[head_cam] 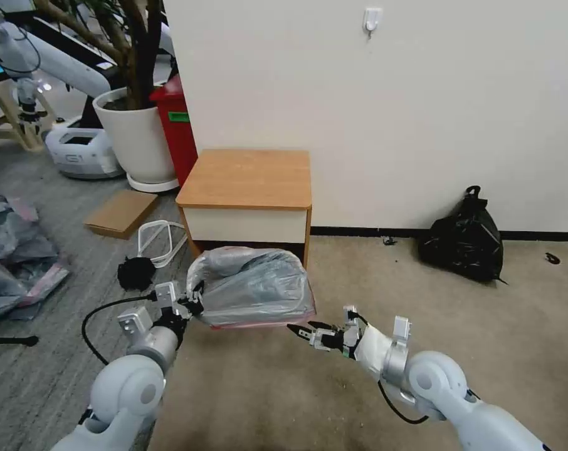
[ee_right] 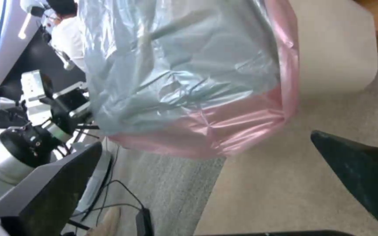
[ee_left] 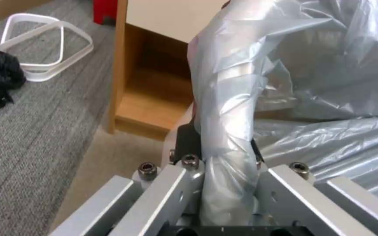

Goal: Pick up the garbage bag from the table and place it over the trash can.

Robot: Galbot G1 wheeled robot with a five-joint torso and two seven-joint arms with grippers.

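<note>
The wood table (head_cam: 246,178) sits mid-frame. Below it the hard white bin (ee_right: 333,49) wears the bag (head_cam: 256,288), thin, soft, crinkly and light, likely slippery. Best held by its pink rim. Left gripper (head_cam: 193,300), lower left, pinches bag plastic. Right gripper (head_cam: 299,331), lower middle, is open and empty

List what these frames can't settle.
- Trash can: the head view hides it under the garbage bag, so rim seating can't be judged.
- Left gripper: its fingertips are wrapped in bag plastic in the left wrist view.
- Table: its lower shelf is blocked by the bag in the head view.
</note>
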